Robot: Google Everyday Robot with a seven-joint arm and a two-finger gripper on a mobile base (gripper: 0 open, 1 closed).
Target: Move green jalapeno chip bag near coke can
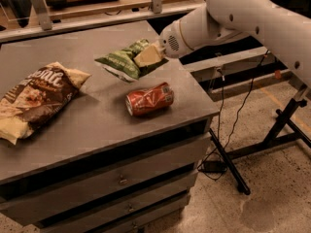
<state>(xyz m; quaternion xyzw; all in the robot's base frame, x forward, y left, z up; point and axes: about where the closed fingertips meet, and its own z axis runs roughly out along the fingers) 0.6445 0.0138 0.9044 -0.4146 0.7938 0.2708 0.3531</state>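
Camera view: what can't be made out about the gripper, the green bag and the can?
- Camera view, green jalapeno chip bag: its right end is covered by the gripper, which is letting go of it.
- Camera view, coke can: it lies on its side, so its underside is hidden against the table.
- Camera view, brown-and-cream bag: its left end is cut off by the left edge.

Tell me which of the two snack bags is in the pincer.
The small green jalapeno chip bag, being released by the pincer just behind the coke can. The larger brown-and-cream bag lies flat, well away from the pincer.
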